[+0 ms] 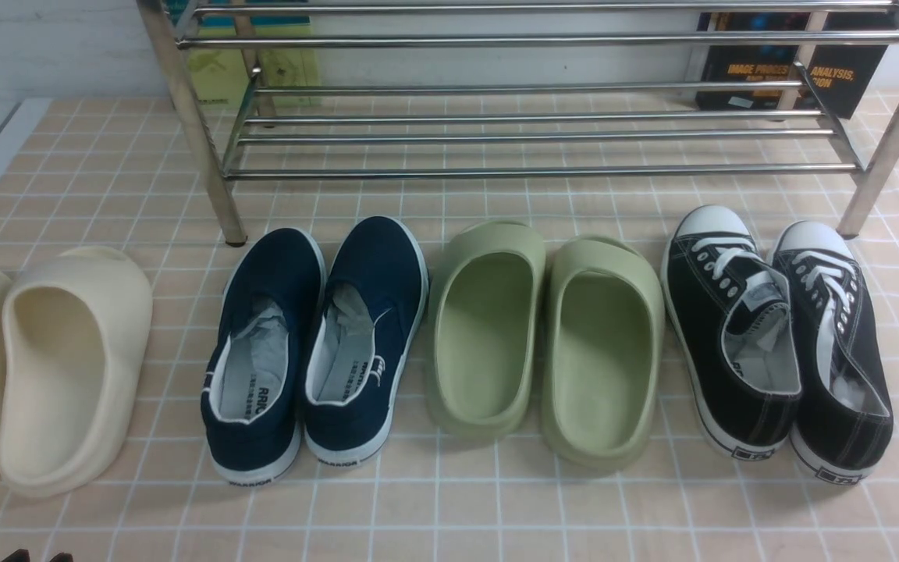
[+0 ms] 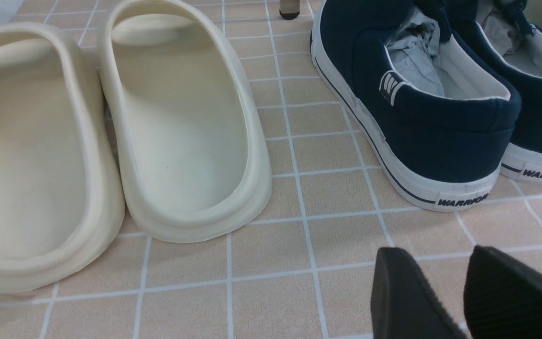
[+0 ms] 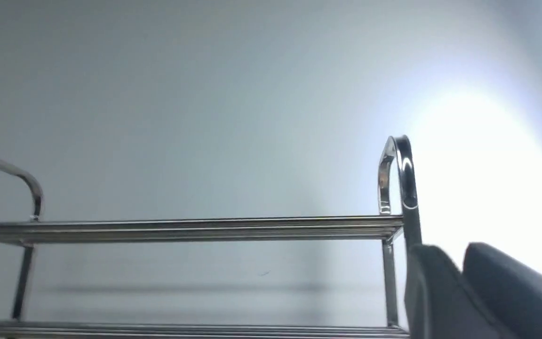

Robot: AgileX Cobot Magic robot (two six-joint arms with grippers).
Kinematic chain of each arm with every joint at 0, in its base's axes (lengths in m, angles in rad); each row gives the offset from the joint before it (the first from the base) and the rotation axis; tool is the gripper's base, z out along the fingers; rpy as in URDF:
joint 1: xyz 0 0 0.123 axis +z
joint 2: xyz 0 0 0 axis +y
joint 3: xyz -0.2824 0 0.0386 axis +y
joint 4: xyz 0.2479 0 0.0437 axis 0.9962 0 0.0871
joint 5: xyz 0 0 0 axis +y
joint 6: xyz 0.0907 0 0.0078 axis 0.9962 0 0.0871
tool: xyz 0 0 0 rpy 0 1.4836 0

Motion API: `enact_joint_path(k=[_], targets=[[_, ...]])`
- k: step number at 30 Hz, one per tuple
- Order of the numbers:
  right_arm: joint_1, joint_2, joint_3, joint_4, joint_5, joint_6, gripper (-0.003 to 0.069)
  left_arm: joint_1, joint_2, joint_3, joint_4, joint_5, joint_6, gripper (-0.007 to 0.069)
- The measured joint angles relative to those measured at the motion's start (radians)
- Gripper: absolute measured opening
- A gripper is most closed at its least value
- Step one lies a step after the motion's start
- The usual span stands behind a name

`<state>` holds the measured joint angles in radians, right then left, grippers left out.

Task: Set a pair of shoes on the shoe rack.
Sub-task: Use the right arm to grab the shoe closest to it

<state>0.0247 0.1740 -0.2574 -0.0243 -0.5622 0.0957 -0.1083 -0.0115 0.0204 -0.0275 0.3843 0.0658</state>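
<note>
The pair of shoes, two black lace-up sneakers (image 1: 730,328) (image 1: 836,343) with white toe caps, stands side by side on the tiled floor at the right, toes toward the shoe rack (image 1: 527,172). The chrome rack's lower bars hold nothing. My left gripper (image 2: 433,256) hovers low over the floor behind the cream slippers, open and empty; only its tips (image 1: 37,556) show in the front view. My right gripper (image 3: 454,252) is outside the front view. It points up at the rack's upper tier (image 3: 186,228), its fingers a narrow gap apart with nothing between them.
Cream slippers (image 1: 51,367) (image 2: 177,127), navy slip-ons (image 1: 317,343) (image 2: 421,117) and green foam slippers (image 1: 543,343) line up left of the sneakers. Behind the rack lean a dark book (image 1: 789,70) and a green one (image 1: 262,62). The rack's legs (image 1: 200,148) (image 1: 886,148) stand just beyond the row.
</note>
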Motion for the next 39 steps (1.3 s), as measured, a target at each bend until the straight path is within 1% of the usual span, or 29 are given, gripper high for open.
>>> enact_joint_path(k=[2, 3, 4, 6, 8, 11, 12, 13, 15, 17, 18, 20, 22, 24, 26, 27, 28, 30, 31, 32, 33, 36, 39], targets=[[0.000, 0.052, -0.046, 0.010, 0.046, -0.040, 0.0050, 0.000, 0.000, 0.000, 0.000, 0.000, 0.000, 0.0241], [0.000, 0.118, -0.091, 0.033, 0.104, -0.103, 0.0007, 0.000, 0.000, 0.000, 0.000, 0.000, 0.000, 0.0241], [0.000, 0.190, -0.121, 0.051, 0.154, -0.151, -0.0014, 0.000, 0.000, 0.000, 0.000, 0.000, 0.000, 0.0241], [0.000, 0.268, -0.136, 0.061, 0.184, -0.184, -0.0018, 0.000, 0.000, 0.000, 0.000, 0.000, 0.000, 0.0241], [0.000, 0.373, -0.140, 0.063, 0.206, -0.189, -0.0020, 0.000, 0.000, 0.000, 0.000, 0.000, 0.000, 0.0241], [0.000, 0.569, -0.141, 0.064, 0.245, -0.087, -0.0019, 0.000, 0.000, 0.000, 0.000, 0.000, 0.000, 0.0241], [0.000, 0.569, -0.141, 0.064, 0.245, -0.087, -0.0019, 0.000, 0.000, 0.000, 0.000, 0.000, 0.000, 0.0241], [0.001, 0.654, -0.151, 0.053, 0.301, 0.000, -0.0018, 0.000, 0.000, 0.000, 0.000, 0.000, 0.000, 0.0241], [0.016, 0.752, -0.194, -0.008, 0.439, 0.124, -0.0012, 0.000, 0.000, 0.000, 0.000, 0.000, 0.000, 0.0241], [0.051, 0.819, -0.247, -0.077, 0.596, 0.202, 0.0000, 0.000, 0.000, 0.000, 0.000, 0.000, 0.000, 0.0241], [0.072, 0.845, -0.268, -0.105, 0.653, 0.220, 0.0003, 0.000, 0.000, 0.000, 0.000, 0.000, 0.000, 0.0241], [0.122, 0.899, -0.335, -0.146, 0.848, 0.256, 0.0033, 0.000, 0.000, 0.000, 0.000, 0.000, 0.000, 0.0241], [0.185, 0.955, -0.412, -0.168, 1.018, 0.269, 0.0083, 0.000, 0.000, 0.000, 0.000, 0.000, 0.000, 0.0241], [0.243, 1.001, -0.476, -0.167, 1.127, 0.274, 0.0148, 0.000, 0.000, 0.000, 0.000, 0.000, 0.000, 0.0241], [0.291, 1.051, -0.539, -0.156, 1.189, 0.277, 0.0242, 0.000, 0.000, 0.000, 0.000, 0.000, 0.000, 0.0241], [0.300, 1.056, -0.544, -0.152, 1.191, 0.277, 0.0251, 0.000, 0.000, 0.000, 0.000, 0.000, 0.000, 0.0241], [0.329, 1.084, -0.573, -0.138, 1.190, 0.278, 0.0311, 0.000, 0.000, 0.000, 0.000, 0.000, 0.000, 0.0241], [0.364, 1.128, -0.592, -0.122, 1.134, 0.279, 0.0392, 0.000, 0.000, 0.000, 0.000, 0.000, 0.000, 0.0241], [0.369, 1.137, -0.594, -0.119, 1.119, 0.279, 0.0404, 0.000, 0.000, 0.000, 0.000, 0.000, 0.000, 0.0241], [0.381, 1.170, -0.598, -0.114, 1.062, 0.280, 0.0439, 0.000, 0.000, 0.000, 0.000, 0.000, 0.000, 0.0241], [0.385, 1.198, -0.599, -0.113, 1.021, 0.280, 0.0456, 0.000, 0.000, 0.000, 0.000, 0.000, 0.000, 0.0241], [0.385, 1.288, -0.599, -0.123, 0.931, 0.280, 0.0470, 0.000, 0.000, 0.000, 0.000, 0.000, 0.000, 0.0241], [0.376, 1.384, -0.599, -0.135, 0.881, 0.280, 0.0451, 0.000, 0.000, 0.000, 0.000, 0.000, 0.000, 0.0241]])
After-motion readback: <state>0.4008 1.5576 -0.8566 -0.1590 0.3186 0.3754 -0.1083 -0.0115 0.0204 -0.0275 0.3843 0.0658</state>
